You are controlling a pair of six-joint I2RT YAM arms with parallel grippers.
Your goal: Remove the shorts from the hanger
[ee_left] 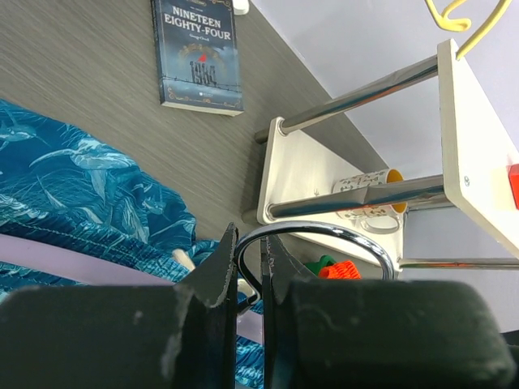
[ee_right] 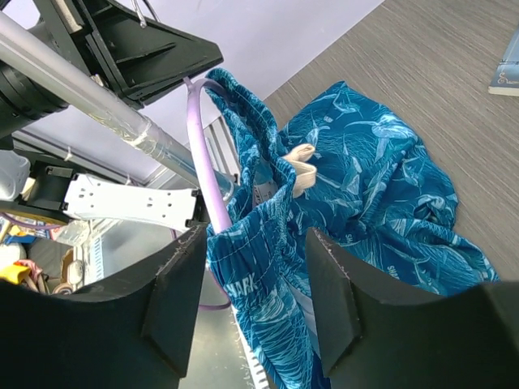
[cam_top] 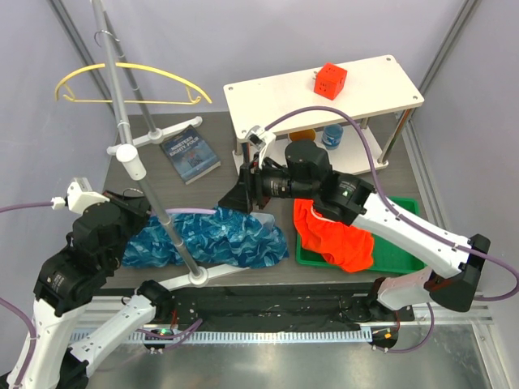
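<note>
While the left claw (ee_left: 250, 240) is clenched on the chrome hook (ee_left: 349, 237) of a lilac hanger (ee_right: 197, 138), its fingers all but meeting on the wire, the right claw (ee_right: 255, 235) stands released. Its fingers sit on either side of the bunched waistband of the blue shorts (cam_top: 223, 237), and whether they touch the cloth cannot be told.

The lilac hanger's bar runs into that waistband, so the blue shorts are on the hanger. The rest of the pair hangs down over the grey worktop (cam_top: 215, 130) between the two arms.

The orange shorts (cam_top: 336, 235) lie to the right, off any hanger. They are heaped over the far left corner of a green tray (cam_top: 405, 207) and partly hidden by the right arm.

At the back, a book (cam_top: 190, 152) rests flat on the worktop just left of a white shelf (cam_top: 365, 89), which carries a red cube (cam_top: 331, 80). A yellow hanger (cam_top: 162, 73) hangs bare at the far left.
</note>
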